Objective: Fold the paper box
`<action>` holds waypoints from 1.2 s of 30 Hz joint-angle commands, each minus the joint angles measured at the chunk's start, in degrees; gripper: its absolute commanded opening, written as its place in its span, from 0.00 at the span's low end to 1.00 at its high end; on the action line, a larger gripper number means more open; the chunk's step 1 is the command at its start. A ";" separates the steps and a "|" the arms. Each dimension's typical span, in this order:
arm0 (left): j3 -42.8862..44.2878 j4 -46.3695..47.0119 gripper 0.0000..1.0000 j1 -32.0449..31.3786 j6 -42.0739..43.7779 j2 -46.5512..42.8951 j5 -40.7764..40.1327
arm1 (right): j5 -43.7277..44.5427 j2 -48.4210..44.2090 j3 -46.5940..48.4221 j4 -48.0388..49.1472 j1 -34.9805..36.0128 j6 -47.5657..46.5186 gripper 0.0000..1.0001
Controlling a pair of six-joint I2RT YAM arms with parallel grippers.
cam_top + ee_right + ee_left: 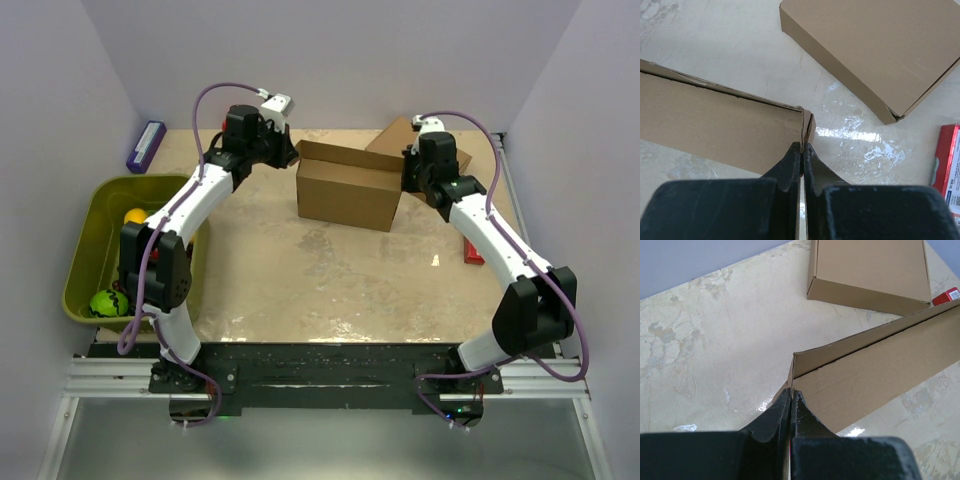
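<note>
Lilac walls are closing in a pale marbled table (300, 290), and the paper box (345, 190) is standing on its far middle, between the two arms. It is looking roughly half formed: one broad brown wall is already facing the arm bases and a back panel is rising behind it, but the top is gaping open and the ends are not looking tucked or locked, so closing the flaps and lid is probably still waiting. Its long axis is running left to right across the table, slightly slanted, with the left end sitting farther away than the right, and its opening is pointing upward.

At the left end, the left fingers (780, 415) are pressing together on what appears to be a thin end flap. The right fingers (787, 167) are pinching the right end corner likewise. Just behind, a finished second carton (395, 135) is lying flat. Near the right arm a red packet (473, 250) is lying, and a green bin (85, 250) is sitting well apart at the left
</note>
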 commanded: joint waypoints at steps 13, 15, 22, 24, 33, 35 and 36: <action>-1.09 -1.09 0.00 -2.17 0.24 -2.34 3.24 | -1.20 -0.56 -4.36 -2.38 0.76 9.77 0.00; -1.18 -1.17 0.00 -2.17 0.24 -2.42 3.15 | -1.11 -0.91 -4.88 -1.86 0.76 10.74 0.00; -1.09 -1.26 0.00 -2.17 0.51 -2.77 2.80 | -0.33 -1.18 -6.91 -1.06 0.76 10.31 0.00; -1.09 -1.26 0.00 -2.18 0.51 -2.86 2.80 | 0.38 -1.79 -7.70 -1.24 0.76 9.43 0.00; -1.18 -1.26 0.00 -2.17 0.42 -2.95 2.80 | 3.55 -3.90 -9.98 -1.50 0.67 6.61 0.00; -1.09 -1.26 0.00 -2.26 0.42 -2.95 2.89 | 3.46 -3.99 -10.69 -0.98 0.76 6.53 0.00; -1.09 -1.26 0.00 -2.26 0.42 -2.95 2.80 | 3.46 -3.99 -11.21 -0.62 0.76 6.53 0.00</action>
